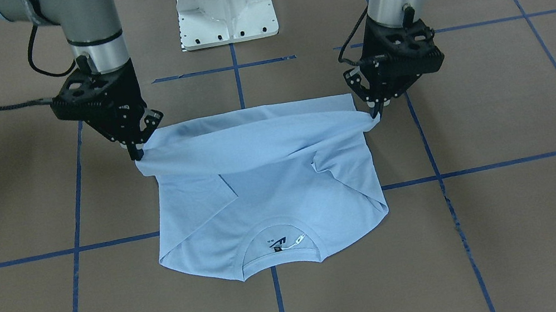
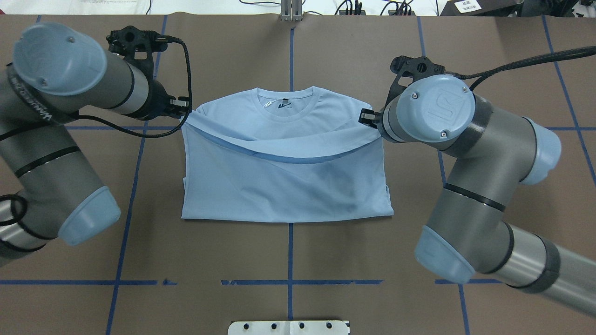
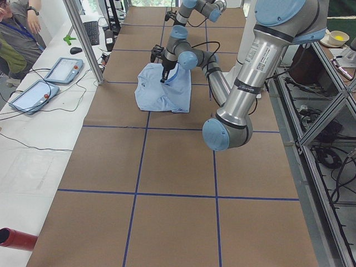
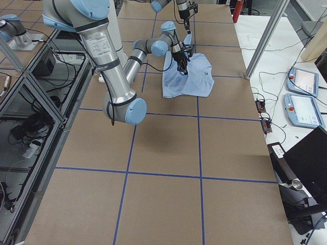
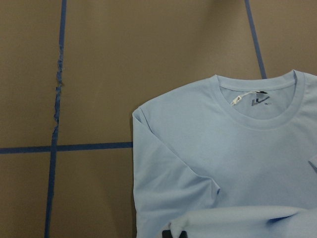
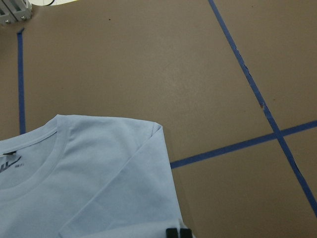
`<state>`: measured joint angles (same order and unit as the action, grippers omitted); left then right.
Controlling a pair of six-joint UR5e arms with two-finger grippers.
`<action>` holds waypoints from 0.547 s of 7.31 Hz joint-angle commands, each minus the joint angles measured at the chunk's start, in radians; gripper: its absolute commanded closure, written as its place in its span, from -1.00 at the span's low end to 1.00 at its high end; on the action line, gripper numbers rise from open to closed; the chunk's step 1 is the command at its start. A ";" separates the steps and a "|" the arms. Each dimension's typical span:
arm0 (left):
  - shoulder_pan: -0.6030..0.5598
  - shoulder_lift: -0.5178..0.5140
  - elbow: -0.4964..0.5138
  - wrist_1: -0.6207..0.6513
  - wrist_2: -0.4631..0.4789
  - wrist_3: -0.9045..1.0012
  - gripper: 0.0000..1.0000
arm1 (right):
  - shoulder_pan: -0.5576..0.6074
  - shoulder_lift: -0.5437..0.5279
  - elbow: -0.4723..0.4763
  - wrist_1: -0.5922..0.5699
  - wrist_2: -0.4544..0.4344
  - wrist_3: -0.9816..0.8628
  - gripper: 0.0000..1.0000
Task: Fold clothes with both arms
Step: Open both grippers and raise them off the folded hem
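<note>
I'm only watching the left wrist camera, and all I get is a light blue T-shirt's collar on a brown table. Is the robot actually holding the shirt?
Observer: Yes. In the front-facing view the left gripper and the right gripper each pinch one end of the T-shirt, and its lifted edge is stretched between them.
Visitor: Does that edge reach the collar?
Observer: Not yet. From overhead the lifted edge sags in the middle across the chest, and the collar is uncovered.
</note>
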<state>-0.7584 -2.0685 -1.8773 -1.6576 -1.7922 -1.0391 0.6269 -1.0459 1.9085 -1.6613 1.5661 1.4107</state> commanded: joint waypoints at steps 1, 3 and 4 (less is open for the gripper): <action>-0.013 -0.070 0.259 -0.186 0.042 0.004 1.00 | 0.051 0.078 -0.273 0.147 0.008 -0.035 1.00; -0.013 -0.111 0.421 -0.292 0.080 0.005 1.00 | 0.057 0.122 -0.481 0.329 0.003 -0.035 1.00; -0.013 -0.134 0.475 -0.315 0.083 0.008 1.00 | 0.057 0.124 -0.491 0.334 0.003 -0.036 1.00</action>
<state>-0.7711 -2.1732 -1.4883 -1.9246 -1.7231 -1.0338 0.6815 -0.9348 1.4778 -1.3738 1.5704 1.3764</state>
